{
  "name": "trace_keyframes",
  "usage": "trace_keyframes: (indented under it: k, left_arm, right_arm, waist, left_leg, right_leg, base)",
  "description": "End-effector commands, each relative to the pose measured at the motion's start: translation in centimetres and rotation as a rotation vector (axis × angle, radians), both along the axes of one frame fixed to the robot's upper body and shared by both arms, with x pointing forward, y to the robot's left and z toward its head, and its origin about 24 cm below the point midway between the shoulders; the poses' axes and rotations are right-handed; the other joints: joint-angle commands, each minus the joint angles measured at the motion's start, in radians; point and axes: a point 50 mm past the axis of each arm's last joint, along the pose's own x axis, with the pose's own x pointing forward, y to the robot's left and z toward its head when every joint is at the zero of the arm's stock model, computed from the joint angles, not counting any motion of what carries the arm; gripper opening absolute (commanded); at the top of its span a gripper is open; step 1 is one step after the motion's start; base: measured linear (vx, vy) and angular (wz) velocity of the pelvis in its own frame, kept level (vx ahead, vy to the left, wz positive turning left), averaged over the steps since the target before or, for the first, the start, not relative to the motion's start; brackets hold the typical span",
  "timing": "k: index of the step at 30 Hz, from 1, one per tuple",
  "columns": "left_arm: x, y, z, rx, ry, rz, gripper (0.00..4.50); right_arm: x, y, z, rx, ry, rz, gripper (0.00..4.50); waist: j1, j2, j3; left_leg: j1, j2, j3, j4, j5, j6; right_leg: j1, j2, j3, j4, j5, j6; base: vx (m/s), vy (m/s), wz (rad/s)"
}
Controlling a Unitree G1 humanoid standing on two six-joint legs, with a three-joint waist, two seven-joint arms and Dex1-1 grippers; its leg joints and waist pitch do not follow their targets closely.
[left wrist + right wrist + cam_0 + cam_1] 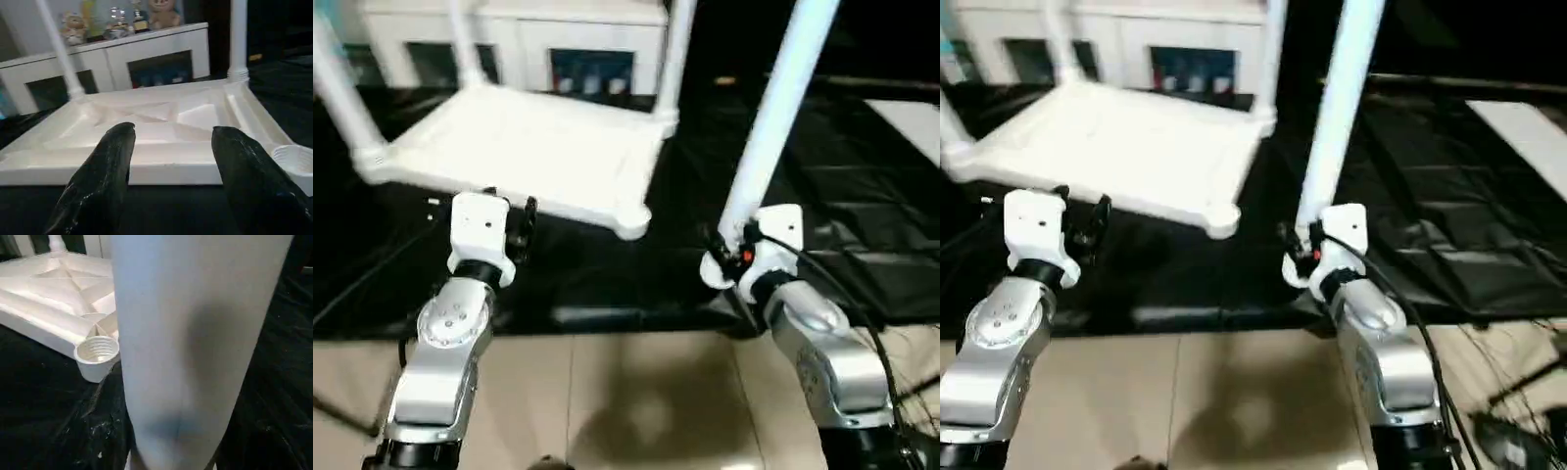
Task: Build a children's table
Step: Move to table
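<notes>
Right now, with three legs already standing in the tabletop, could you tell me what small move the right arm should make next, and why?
Probably carry the held leg leftward over the empty corner socket. The right gripper grips the leg upright, beside the tabletop, and that near corner socket shows open threads with nothing in it.

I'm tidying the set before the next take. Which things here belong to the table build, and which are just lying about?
Belonging to the job:
table top, upside down
three fitted legs
fourth leg, in the right gripper
empty corner socket

Just lying about:
white cabinet
figurines on it
</notes>
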Motion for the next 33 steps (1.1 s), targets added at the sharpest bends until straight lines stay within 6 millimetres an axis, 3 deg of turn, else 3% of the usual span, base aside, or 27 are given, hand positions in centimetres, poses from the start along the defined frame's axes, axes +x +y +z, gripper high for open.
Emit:
trace_keyframes:
  k: [1, 4, 6, 8, 9, 11, 12, 13, 14, 15, 16, 17, 18, 19, 20, 21, 22, 23, 24, 26, 27, 28, 29, 30, 31, 32, 33]
  left_arm:
    - [0.0, -0.1, 0.5, -0.001, -0.015, -0.015, 2.90]
    - [0.0, -0.1, 0.4, 0.001, -0.009, -0.021, 2.90]
    - [0.0, -0.2, 0.4, 0.002, -0.008, -0.024, 2.90]
    - [0.0, -0.1, 0.3, 0.002, -0.006, -0.024, 2.90]
    - [0.0, -0.1, 0.3, 0.002, -0.006, -0.024, 2.90]
    - [0.1, -0.1, 0.3, 0.002, -0.004, -0.022, 2.90]
    - [0.1, -0.1, 0.3, 0.002, -0.002, -0.021, 2.90]
    - [0.1, -0.1, 0.3, 0.002, -0.001, -0.021, 2.90]
    - [0.1, -0.1, 0.3, 0.000, -0.002, -0.018, 2.90]
    - [0.0, 0.0, 0.3, -0.001, -0.003, -0.017, 2.90]
    - [0.0, 0.0, 0.3, -0.001, -0.002, -0.016, 2.90]
    - [0.0, 0.0, 0.3, -0.001, -0.002, -0.016, 2.90]
    - [0.0, 0.0, 0.2, -0.001, -0.001, -0.014, 2.90]
    - [0.0, 0.0, 0.2, -0.001, 0.000, -0.013, 2.90]
    - [0.0, 0.1, 0.2, -0.001, 0.002, -0.012, 2.90]
    - [0.0, 0.1, 0.2, 0.000, 0.002, -0.011, 2.90]
    - [0.0, 0.1, 0.1, 0.001, 0.003, -0.010, 2.90]
    - [-0.1, 0.2, 0.0, 0.003, 0.013, -0.008, 2.90]
    - [-0.1, 0.2, -0.1, 0.004, 0.019, -0.007, 2.90]
    - [-0.2, 0.3, -0.5, -0.001, 0.049, -0.007, 2.90]
    - [-0.2, 0.4, -0.8, 0.006, 0.067, -0.003, 2.90]
    - [-0.2, 0.5, -0.8, 0.007, 0.068, -0.004, 2.90]
    - [-0.2, 0.6, -0.9, 0.010, 0.071, -0.006, 2.90]
    - [-0.2, 1.0, -1.0, 0.022, 0.080, -0.008, 2.90]
    - [-0.2, 1.4, -1.1, 0.005, 0.084, -0.030, 2.90]
    - [-0.2, 1.9, -0.9, -0.020, 0.100, -0.088, 2.90]
    - [-0.2, 1.9, -0.9, -0.020, 0.100, -0.088, 3.17]
  right_arm:
    - [0.1, 0.0, 0.5, -0.036, -0.038, 0.008, 1.86]
    - [0.0, 0.1, 0.5, -0.024, -0.039, 0.014, 1.86]
    - [0.1, 0.0, 0.6, 0.011, -0.034, 0.001, 1.86]
    - [0.1, 0.0, 0.6, 0.020, -0.032, 0.000, 1.86]
    - [0.1, 0.0, 0.6, 0.017, -0.032, 0.003, 1.86]
    - [0.1, 0.0, 0.6, 0.008, -0.032, 0.010, 1.86]
    - [0.1, 0.1, 0.6, 0.005, -0.032, 0.012, 1.86]
    - [0.1, 0.1, 0.6, 0.003, -0.033, 0.013, 1.86]
    - [0.1, 0.1, 0.6, 0.002, -0.033, 0.014, 1.86]
    - [0.1, 0.1, 0.5, 0.000, -0.033, 0.015, 1.86]
    - [0.1, 0.1, 0.5, -0.002, -0.033, 0.015, 1.86]
    - [0.1, 0.1, 0.5, -0.002, -0.033, 0.015, 1.86]
    - [0.1, 0.1, 0.5, -0.006, -0.034, 0.017, 1.86]
    - [0.1, 0.1, 0.5, -0.007, -0.034, 0.018, 1.86]
    - [0.1, 0.1, 0.5, -0.009, -0.035, 0.020, 1.86]
    - [0.1, 0.1, 0.5, -0.011, -0.035, 0.021, 1.86]
    - [0.1, 0.1, 0.5, -0.012, -0.035, 0.022, 1.86]
    - [0.1, 0.1, 0.5, -0.013, -0.035, 0.023, 1.86]
    - [0.1, 0.1, 0.5, -0.013, -0.035, 0.023, 1.86]
    - [0.1, 0.2, 0.6, -0.014, -0.036, 0.026, 1.86]
    - [0.1, 0.2, 0.6, -0.014, -0.036, 0.027, 1.86]
    - [0.2, 0.2, 0.6, -0.015, -0.037, 0.027, 1.86]
    - [0.2, 0.2, 0.6, -0.016, -0.038, 0.028, 1.86]
    - [0.2, 0.2, 0.7, -0.017, -0.043, 0.035, 1.86]
    - [0.2, 0.2, 0.8, -0.023, -0.051, 0.043, 1.86]
    - [0.2, 0.1, 1.0, -0.021, -0.059, 0.051, 1.86]
    - [0.2, 0.1, 1.0, -0.021, -0.059, 0.051, 1.86]
  waist:
    - [0.000, 0.001, -0.047]
    - [0.019, -0.003, -0.069]
    - [0.014, 0.011, -0.090]
    - [-0.005, 0.014, -0.093]
    - [-0.013, 0.009, -0.091]
    - [-0.003, -0.010, -0.091]
    - [0.049, -0.030, -0.077]
    - [0.065, -0.030, -0.089]
    - [0.068, -0.022, -0.093]
    - [0.048, 0.014, -0.102]
    - [-0.053, 0.032, -0.140]
    - [-0.045, 0.025, -0.135]
    - [-0.037, 0.002, -0.107]
    - [-0.021, -0.021, -0.088]
    - [-0.007, -0.052, -0.080]
    - [0.023, -0.125, -0.075]
    - [0.039, -0.109, -0.094]
    - [0.037, -0.104, -0.092]
    - [0.030, -0.089, -0.074]
    - [0.030, -0.050, -0.050]
    - [0.027, -0.016, -0.045]
    - [0.018, 0.024, -0.061]
    - [0.002, 0.049, -0.059]
    - [-0.014, 0.059, -0.091]
    - [-0.006, 0.050, -0.100]
    - [0.013, 0.042, -0.108]
    - [0.016, 0.027, -0.115]
  left_leg:
    - [0.019, 0.025, -0.008, -0.097, -0.652, -0.024]
    - [-0.019, 0.017, 0.020, -0.087, -0.320, 0.069]
    - [0.035, 0.030, 0.012, -0.090, -0.177, 0.146]
    - [0.095, 0.052, -0.029, -0.087, -0.077, 0.292]
    - [0.136, 0.066, -0.045, -0.073, -0.027, 0.393]
    - [0.120, 0.049, -0.036, -0.054, 0.054, 0.462]
    - [-0.045, -0.068, 0.031, 0.006, 0.029, 0.400]
    - [-0.088, -0.067, 0.022, 0.040, 0.012, 0.317]
    - [-0.083, -0.056, 0.015, 0.030, 0.029, 0.279]
    - [0.020, -0.016, -0.027, -0.010, 0.169, 0.272]
    - [0.301, 0.122, -0.205, 0.012, 0.556, 0.535]
    - [0.307, 0.165, -0.233, 0.014, 0.702, 0.611]
    - [0.226, 0.159, -0.201, -0.015, 0.692, 0.611]
    - [0.147, 0.051, -0.107, -0.034, 0.447, 0.488]
    - [0.131, -0.030, -0.044, -0.008, 0.281, 0.404]
    - [0.033, -0.147, 0.020, 0.074, -0.100, 0.286]
    - [-0.010, -0.142, -0.009, 0.142, -0.167, 0.250]
    - [-0.057, -0.111, -0.037, 0.179, -0.108, 0.165]
    - [-0.067, -0.105, -0.043, 0.181, -0.058, 0.104]
    - [-0.067, -0.054, -0.056, 0.146, 0.053, 0.053]
    - [-0.076, -0.002, -0.069, 0.059, 0.141, 0.062]
    - [-0.074, 0.019, -0.070, -0.027, 0.221, 0.097]
    - [-0.052, 0.045, -0.104, -0.062, 0.154, 0.133]
    - [0.038, 0.092, -0.167, -0.021, 0.339, 0.234]
    - [0.053, 0.106, -0.180, -0.006, 0.514, 0.256]
    - [0.051, 0.097, -0.172, 0.017, 0.951, 0.206]
    - [0.058, 0.067, -0.168, 0.020, 1.077, 0.159]
  right_leg:
    - [0.021, -0.061, 0.039, -0.113, -0.576, -0.094]
    - [0.067, -0.056, 0.057, -0.111, -0.454, -0.131]
    - [0.045, -0.019, 0.037, -0.069, -0.173, -0.181]
    - [0.004, 0.004, 0.017, -0.018, -0.025, -0.194]
    - [-0.040, -0.005, 0.019, 0.007, 0.004, -0.190]
    - [-0.019, -0.017, 0.042, 0.010, 0.080, -0.159]
    - [0.127, -0.032, 0.115, -0.050, 0.178, -0.153]
    - [0.175, -0.047, 0.157, -0.054, 0.232, -0.164]
    - [0.180, -0.028, 0.147, -0.041, 0.293, -0.151]
    - [0.111, 0.070, 0.080, 0.040, 0.389, -0.046]
    - [-0.182, 0.043, 0.020, 0.176, -0.011, 0.107]
    - [-0.213, 0.000, 0.033, 0.189, -0.164, 0.132]
    - [-0.226, -0.043, 0.067, 0.204, -0.119, 0.110]
    - [-0.198, -0.031, 0.071, 0.152, 0.078, 0.015]
    - [-0.157, -0.025, 0.088, 0.052, 0.184, -0.032]
    - [-0.002, -0.057, 0.213, -0.040, -0.049, -0.033]
    - [0.061, -0.114, 0.257, -0.036, -0.108, -0.081]
    - [0.088, -0.115, 0.233, -0.014, -0.093, -0.106]
    - [0.086, -0.122, 0.211, -0.023, -0.022, -0.103]
    - [0.048, -0.163, 0.171, -0.077, -0.068, -0.241]
    - [0.033, -0.139, 0.113, -0.074, -0.103, -0.285]
    - [0.062, -0.045, 0.036, -0.039, -0.025, -0.228]
    - [0.035, 0.015, 0.002, 0.026, 0.004, -0.177]
    - [-0.065, 0.037, 0.022, 0.115, 0.017, -0.114]
    - [-0.080, 0.018, 0.046, 0.113, 0.050, -0.081]
    - [-0.098, -0.005, 0.080, 0.098, 0.180, -0.013]
    - [-0.099, -0.021, 0.103, 0.066, 0.231, 0.018]
  base:
    - [0.104, 0.012, -0.06]
    - [0.104, 0.000, 0.01]
    - [0.167, -0.002, 0.09]
    - [0.212, -0.035, 0.06]
    - [0.214, -0.039, 0.06]
    - [0.197, -0.027, 0.09]
    - [0.192, -0.021, 0.10]
    - [0.188, -0.011, 0.23]
    - [0.191, -0.010, 0.31]
    - [0.191, -0.010, 0.31]
    - [0.196, -0.077, 0.06]
    - [0.099, -0.077, -0.09]
    - [0.103, -0.138, -0.29]
    - [-0.095, -0.108, -0.37]
    - [-0.131, -0.146, -0.25]
    - [-0.135, -0.085, -0.06]
    - [0.081, -0.059, 0.12]
    - [0.188, -0.062, -0.06]
    - [0.188, -0.062, -0.06]
    - [0.146, -0.017, -0.12]
    - [0.143, 0.014, -0.12]
    - [0.165, 0.085, -0.23]
    - [0.170, 0.113, -0.29]
    - [0.170, 0.113, -0.29]
    - [0.126, 0.072, -0.11]
    - [0.087, 0.029, -0.04]
    - [0.087, 0.029, -0.04]
